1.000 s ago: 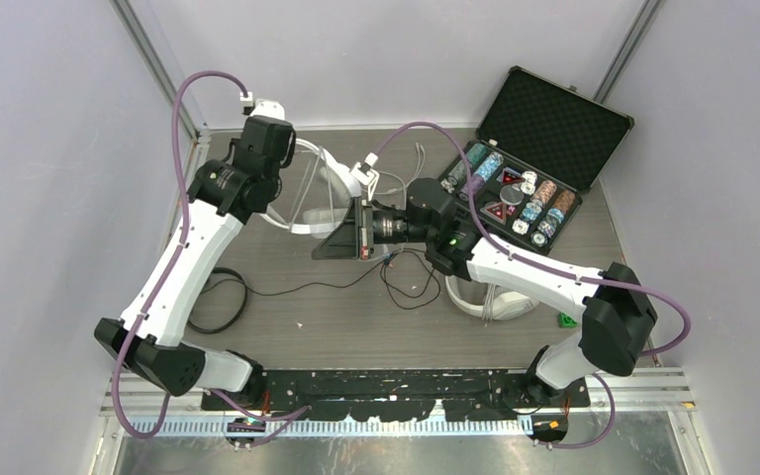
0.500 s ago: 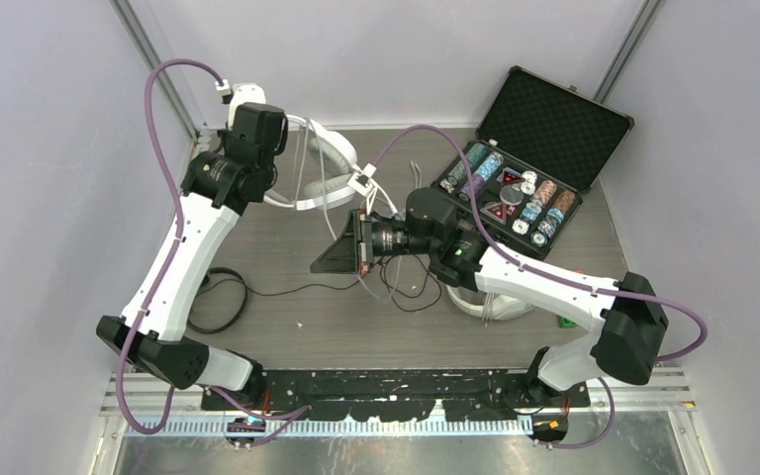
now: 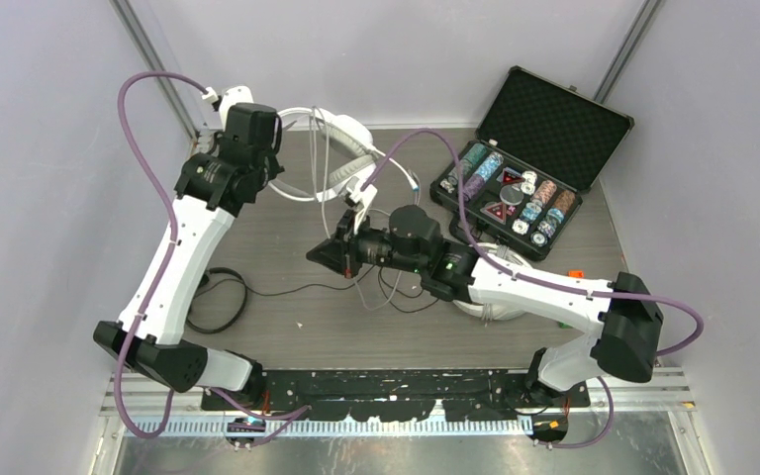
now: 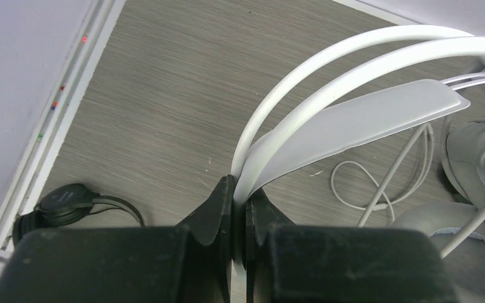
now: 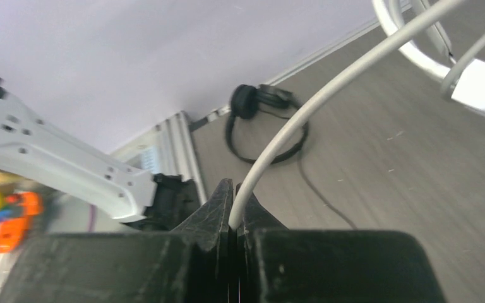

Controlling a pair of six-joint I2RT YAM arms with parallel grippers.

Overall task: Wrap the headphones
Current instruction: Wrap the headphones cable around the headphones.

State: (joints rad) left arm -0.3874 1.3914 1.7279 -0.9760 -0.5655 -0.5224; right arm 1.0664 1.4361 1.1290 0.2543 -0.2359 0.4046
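Observation:
My left gripper (image 4: 240, 186) is shut on the headband (image 4: 353, 120) of a white headset (image 3: 341, 148) and holds it at the back left of the table. Its padded cups (image 4: 480, 151) show at the right of the left wrist view. My right gripper (image 5: 233, 189) is shut on that headset's thin white cable (image 5: 316, 101), which runs taut up to the headset. In the top view this gripper (image 3: 329, 255) is mid-table. A second white headset (image 3: 495, 302) lies partly under my right arm. The small black headset (image 3: 213, 297) lies at the left, its black cable trailing right.
An open black case of coloured poker chips (image 3: 534, 148) stands at the back right. Loose loops of white cable (image 4: 379, 189) lie on the table under the held headset. A metal rail (image 4: 50, 126) runs along the table's left edge. A small green and orange object (image 3: 569, 317) sits near the right arm.
My left gripper has turned the white headset nearly in place at the back left of the table. My right gripper has closed on the cable, which now stretches between the two grippers.

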